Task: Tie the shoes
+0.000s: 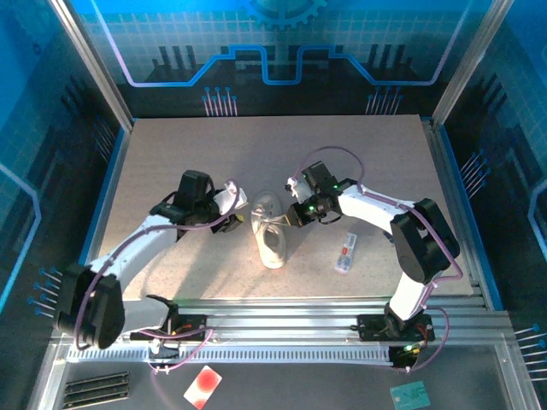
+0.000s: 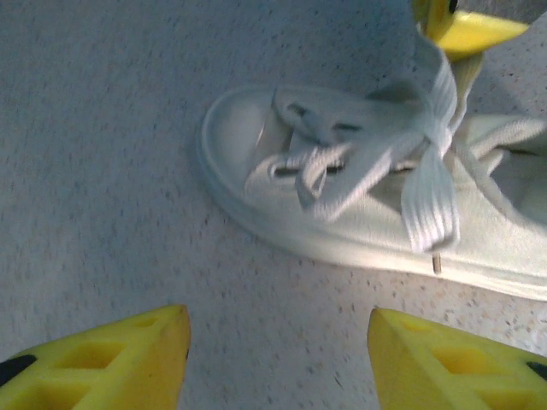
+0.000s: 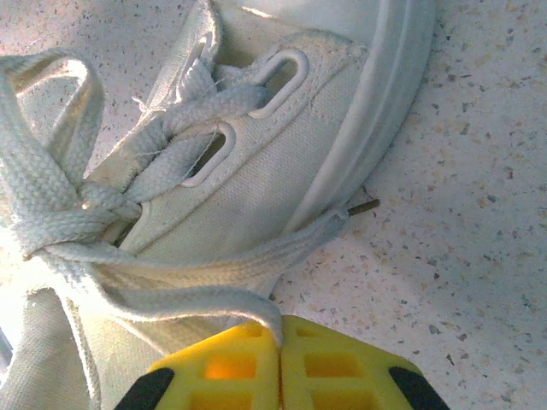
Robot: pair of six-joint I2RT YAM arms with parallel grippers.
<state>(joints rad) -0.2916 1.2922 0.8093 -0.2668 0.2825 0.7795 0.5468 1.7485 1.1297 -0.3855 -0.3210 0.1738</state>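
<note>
One sneaker (image 1: pixel 272 237) sits on the table (image 1: pixel 171 162) between our arms; looks like we're mid-knot; our right gripper (image 3: pixel 280 354) is clamped on a lace (image 3: pixel 171 299), while our left gripper (image 2: pixel 278 359) hangs open and empty beside the toe. Next we reckon the left needs to grab the other strand and pull opposite.
</note>
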